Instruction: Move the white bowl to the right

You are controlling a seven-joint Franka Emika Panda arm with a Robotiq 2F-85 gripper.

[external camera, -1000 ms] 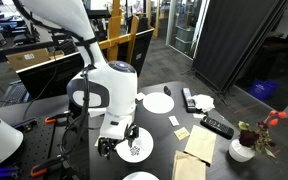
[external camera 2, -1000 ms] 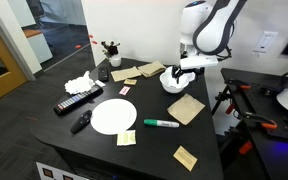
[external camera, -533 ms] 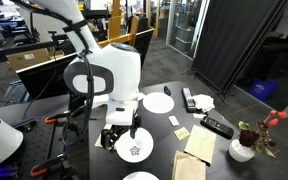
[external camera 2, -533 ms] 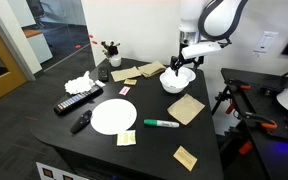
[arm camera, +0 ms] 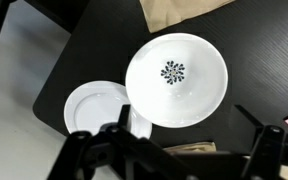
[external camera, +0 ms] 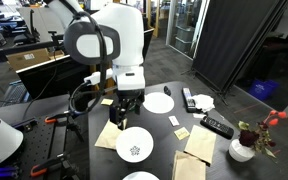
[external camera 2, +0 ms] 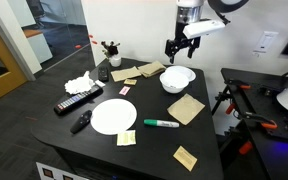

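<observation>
The white bowl (external camera: 134, 149) with a dark mark in its centre sits on the dark table near a corner. It also shows in an exterior view (external camera 2: 177, 79) and in the wrist view (arm camera: 177, 80). My gripper (external camera: 125, 112) hangs well above the bowl, open and empty. It also shows in an exterior view (external camera 2: 177, 47). In the wrist view its two fingers (arm camera: 189, 150) stand wide apart below the bowl with nothing between them.
A plain white dish (arm camera: 89, 105) lies close beside the bowl. A large white plate (external camera 2: 113, 116), green marker (external camera 2: 162, 123), remotes (external camera 2: 77, 101), paper napkins (external camera 2: 187, 109) and a vase with red flowers (external camera: 242, 150) share the table. A second plain dish (external camera: 159, 102) lies farther back.
My gripper was down at the bowl's rim; it has risen well above it. The bowl stays where it was.
</observation>
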